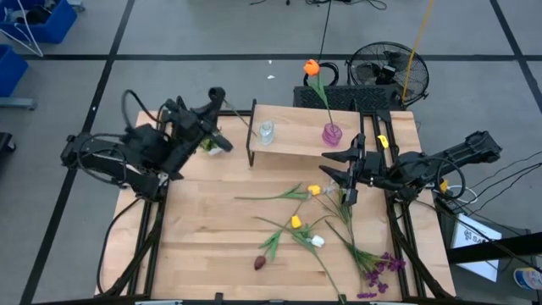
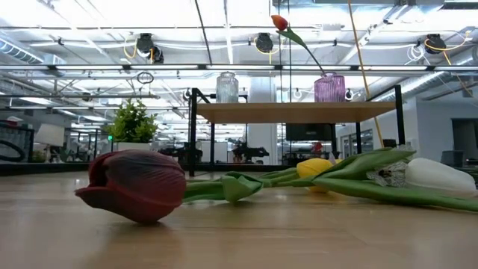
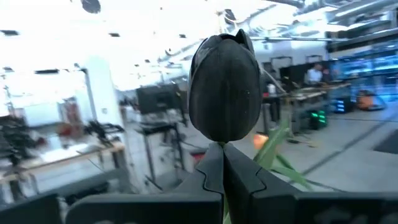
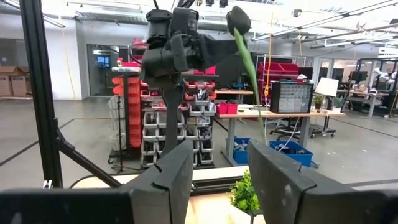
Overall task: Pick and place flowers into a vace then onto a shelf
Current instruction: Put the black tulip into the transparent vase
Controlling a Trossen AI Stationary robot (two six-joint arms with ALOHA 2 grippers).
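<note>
A light-wood surface (image 1: 212,229) carries the shelf (image 1: 292,135), a plank on thin black legs. On it we see two glass vases, one clear (image 1: 266,131) and one purple (image 1: 332,133) holding an orange flower (image 1: 312,67). The left hand (image 1: 222,119) grips a dark flower (image 3: 225,87); the right hand (image 1: 339,175) is released. Loose flowers (image 1: 305,222) lie scattered in front.

The shelf (image 1: 298,127) is a small light wood plank on thin black legs. On it stand a clear vase (image 1: 266,131) w/ no flowers & a purple vase (image 1: 331,134) w/ one orange tulip (image 1: 312,67). More flowers lie in front of the shelf: yellow (image 1: 295,222), white (image 1: 317,241), dark red (image 1: 260,263), purple (image 1: 379,268).
</note>
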